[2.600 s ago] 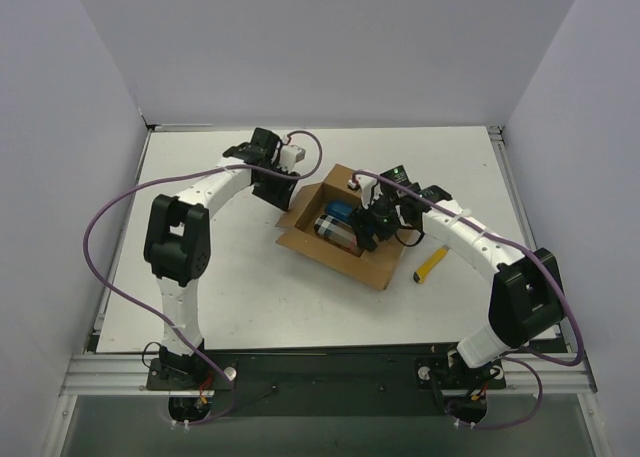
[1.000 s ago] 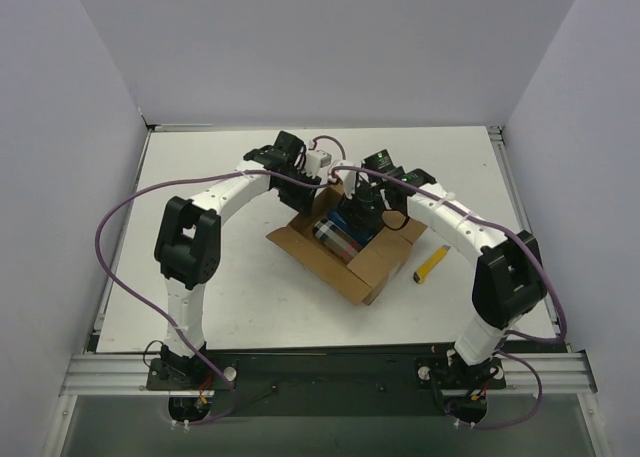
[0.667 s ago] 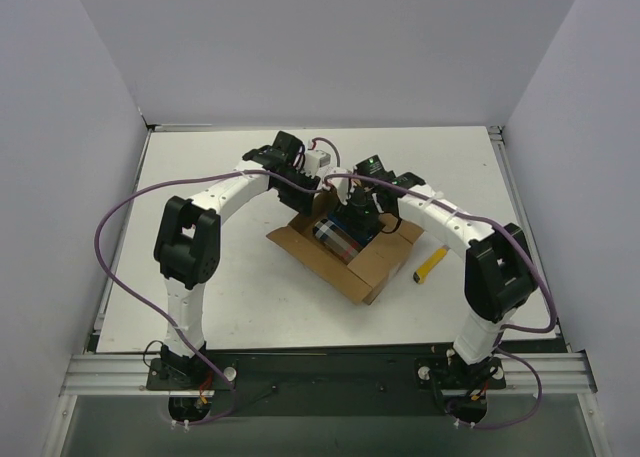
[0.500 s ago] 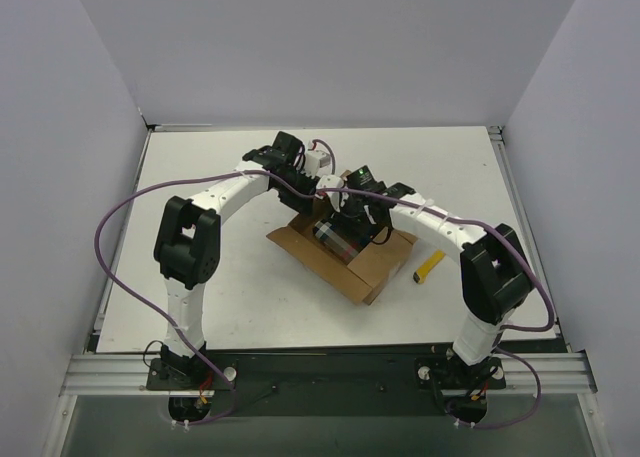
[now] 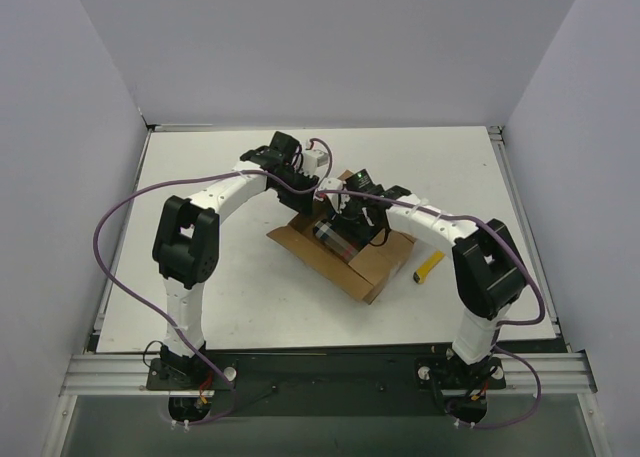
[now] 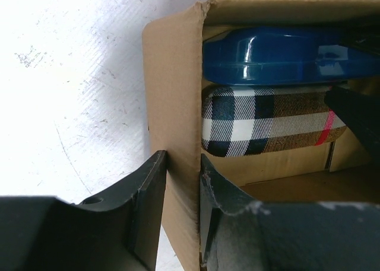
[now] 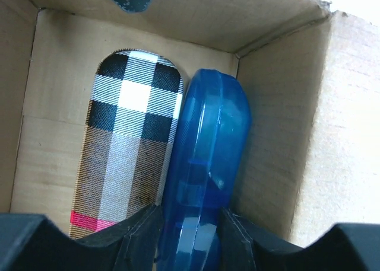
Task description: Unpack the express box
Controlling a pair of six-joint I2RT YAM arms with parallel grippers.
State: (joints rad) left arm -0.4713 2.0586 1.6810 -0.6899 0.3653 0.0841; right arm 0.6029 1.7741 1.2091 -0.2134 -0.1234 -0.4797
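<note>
The express box (image 5: 375,262) is a brown carton lying open mid-table, its flaps spread. Inside lie a blue hard case (image 7: 208,140) and a plaid case (image 7: 127,134), side by side; both also show in the left wrist view, the blue case (image 6: 273,54) above the plaid case (image 6: 261,120). My left gripper (image 6: 183,209) is shut on the box's side wall (image 6: 172,105) at its far corner (image 5: 312,185). My right gripper (image 7: 189,235) reaches down into the box (image 7: 285,105), its jaws closed on either side of the blue case.
A small yellow utility knife (image 5: 430,265) lies on the white table (image 5: 200,277) just right of the box. Grey walls stand on three sides. Both arms cross over the box's far end.
The left gripper moved right and took hold of the box wall. The box shifted and turned a little leftward. The right gripper swung left, deeper into the box, onto the blue case.
</note>
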